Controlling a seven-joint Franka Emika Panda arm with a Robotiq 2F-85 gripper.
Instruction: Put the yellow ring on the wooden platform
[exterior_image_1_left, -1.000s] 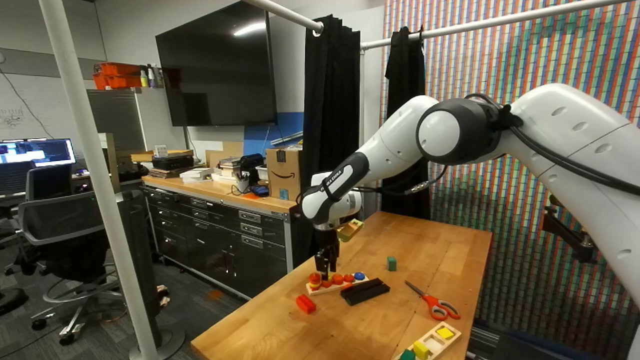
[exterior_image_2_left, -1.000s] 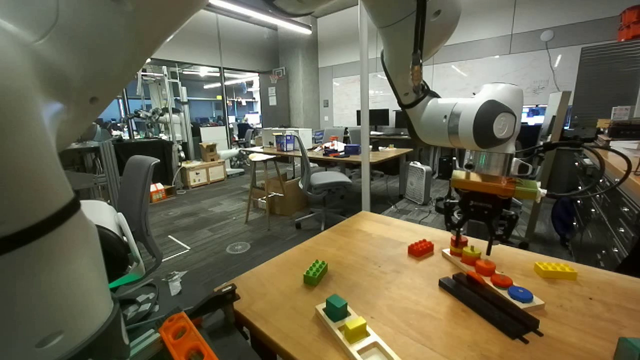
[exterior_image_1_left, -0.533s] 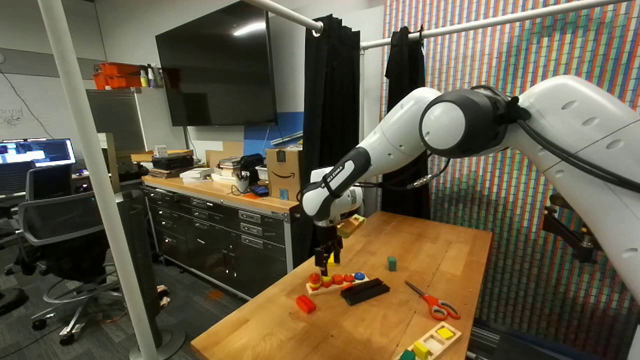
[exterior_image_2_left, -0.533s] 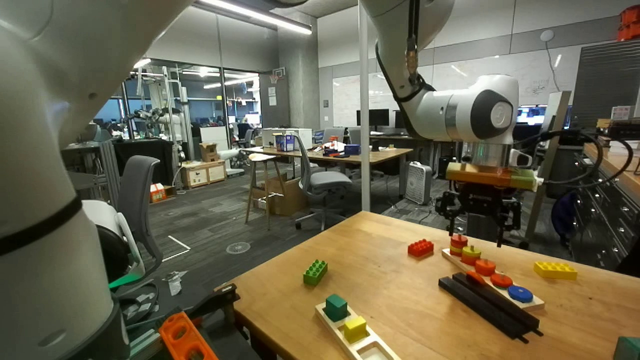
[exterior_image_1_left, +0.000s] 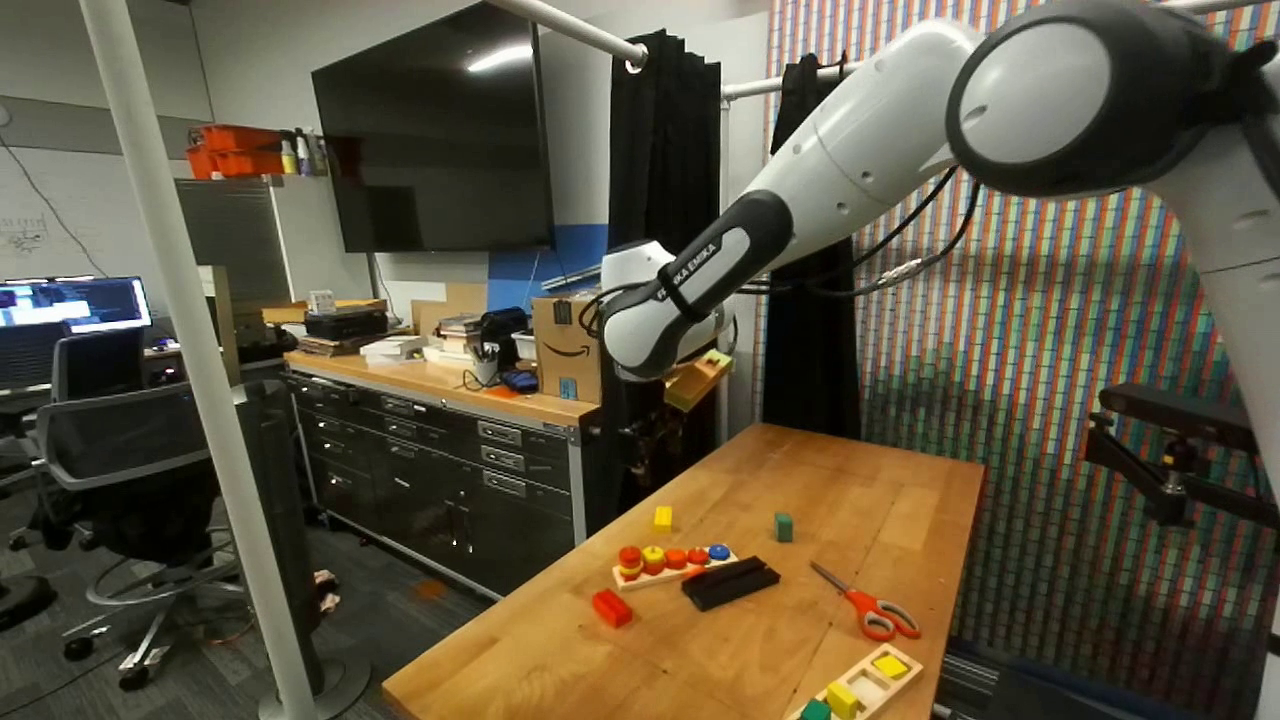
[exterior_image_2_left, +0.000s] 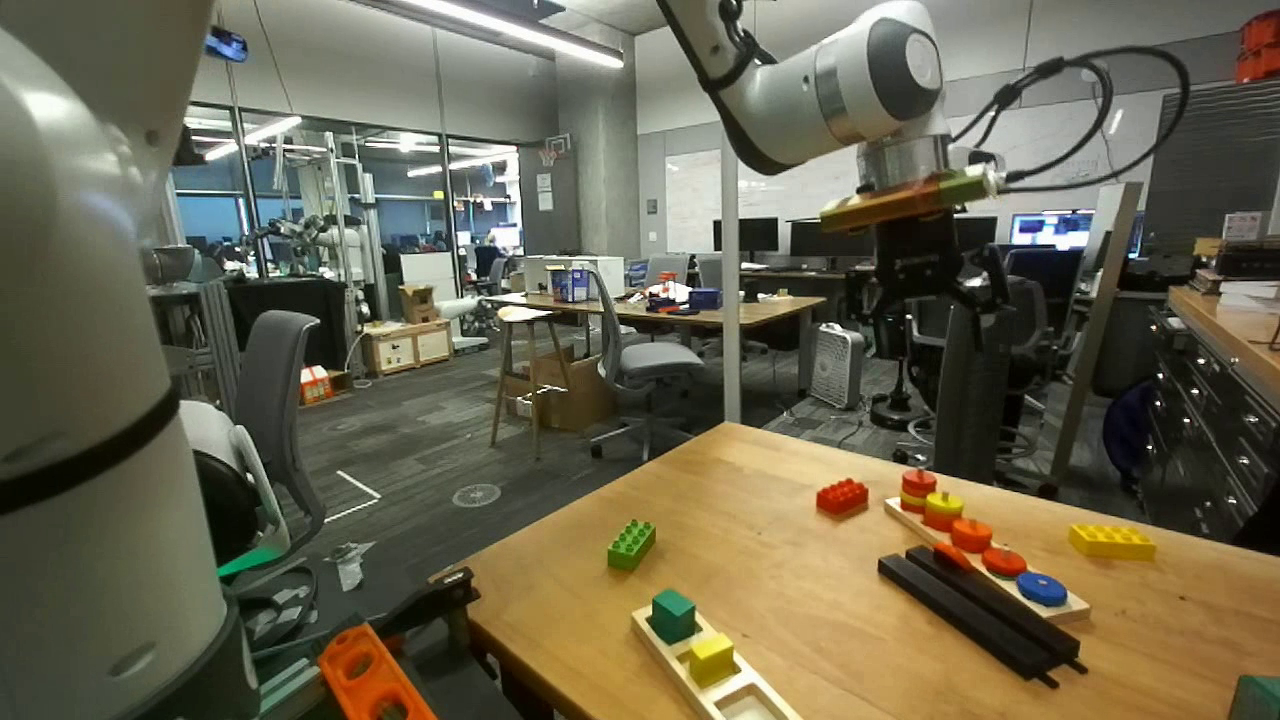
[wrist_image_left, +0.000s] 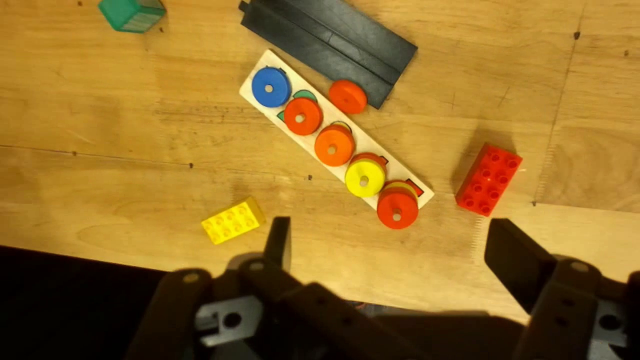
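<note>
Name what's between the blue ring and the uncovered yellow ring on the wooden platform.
In the wrist view, a red ring, then an orange ring, lie between the blue ring and the yellow ring.

Orange-handled scissors, red studded brick, yellow studded brick, black wall-mounted screen

- A white Franka Emika Panda arm, smoothly rounded and dimpled.
- Charcoal joint housing capped with a pale gray disc.
- "EMIKA" lettering beside a black strap.
- Looping black cables; a silver connector.
- Metallic wrist collar, orange-to-yellow-green mount.
- The black tool, fitted with silvery brackets and brass-toned pin heads.
</note>
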